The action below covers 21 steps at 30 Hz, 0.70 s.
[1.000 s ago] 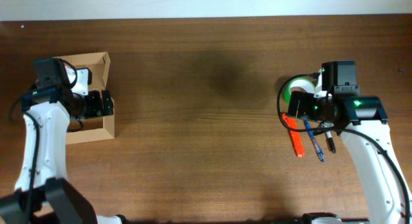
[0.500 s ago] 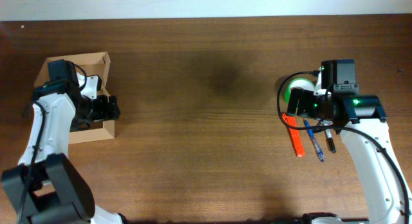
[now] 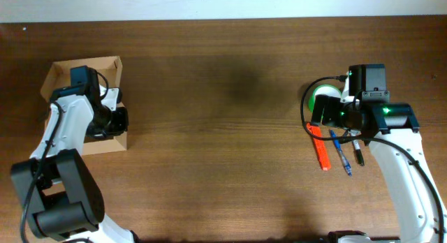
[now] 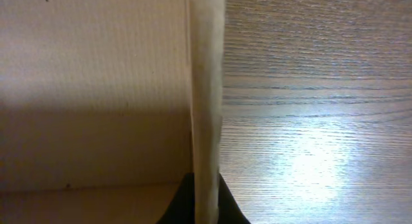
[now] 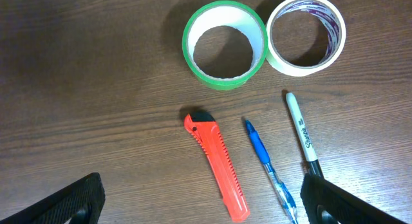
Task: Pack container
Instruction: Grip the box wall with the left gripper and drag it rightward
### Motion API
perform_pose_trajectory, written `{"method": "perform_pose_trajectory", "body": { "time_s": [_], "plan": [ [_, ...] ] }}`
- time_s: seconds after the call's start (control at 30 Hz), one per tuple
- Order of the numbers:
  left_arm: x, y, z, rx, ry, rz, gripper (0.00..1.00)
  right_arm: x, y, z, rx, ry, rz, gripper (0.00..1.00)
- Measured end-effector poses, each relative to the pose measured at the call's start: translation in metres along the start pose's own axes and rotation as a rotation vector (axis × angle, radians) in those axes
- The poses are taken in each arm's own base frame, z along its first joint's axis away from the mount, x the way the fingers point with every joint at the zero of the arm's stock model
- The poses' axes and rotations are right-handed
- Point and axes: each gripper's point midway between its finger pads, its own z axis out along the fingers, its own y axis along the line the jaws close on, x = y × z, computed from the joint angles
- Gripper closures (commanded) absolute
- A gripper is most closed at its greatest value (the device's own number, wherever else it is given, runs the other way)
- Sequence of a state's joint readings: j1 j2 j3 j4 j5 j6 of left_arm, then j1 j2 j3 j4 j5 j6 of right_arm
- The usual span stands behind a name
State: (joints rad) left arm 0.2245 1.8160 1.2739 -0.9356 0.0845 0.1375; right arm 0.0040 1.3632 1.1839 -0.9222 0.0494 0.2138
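Observation:
The container [image 3: 106, 67], an open tan cardboard box, stands at the table's far left. My left gripper [image 3: 119, 121] reaches in over its right wall. In the left wrist view the wall's upright edge [image 4: 206, 89] runs between my left gripper's [image 4: 206, 206] black fingers, which are shut on it. The box's inside shows to the left of that edge and bare table to the right. My right gripper [image 3: 327, 117] hovers open over the items at the right; in its wrist view it [image 5: 203, 199] has nothing between its fingers.
Under the right gripper lie a green tape roll [image 5: 224, 44], a white tape roll [image 5: 306, 34], an orange box cutter [image 5: 216, 166], a blue pen [image 5: 267, 159] and a black marker [image 5: 301, 127]. Dark wood table [image 3: 223, 131] spans the middle.
My left gripper has closed from wide open onto the container's right wall, and the left arm has swung a little to the right. The right arm has not moved.

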Motion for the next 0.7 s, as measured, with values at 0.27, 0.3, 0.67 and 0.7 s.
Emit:
{"method": "perform_pose_trajectory", "body": {
  "time_s": [0.27,0.3,0.67,0.7],
  "plan": [
    [-0.005,-0.031,-0.02,0.0,0.037,0.089,0.98,0.0,0.0,0.0,0.0,-0.001,0.0,0.01],
    [-0.008,-0.037,-0.027,0.0,0.036,0.107,0.98,0.0,0.0,0.0,0.0,-0.001,0.0,0.01],
    [-0.05,-0.124,-0.127,-0.021,-0.129,0.341,0.99,0.0,0.0,0.0,0.0,-0.001,0.0,0.01],
    [-0.05,-0.134,-0.132,-0.019,-0.138,0.366,0.98,0.0,0.0,0.0,0.001,0.001,0.0,0.01]
  ]
}}
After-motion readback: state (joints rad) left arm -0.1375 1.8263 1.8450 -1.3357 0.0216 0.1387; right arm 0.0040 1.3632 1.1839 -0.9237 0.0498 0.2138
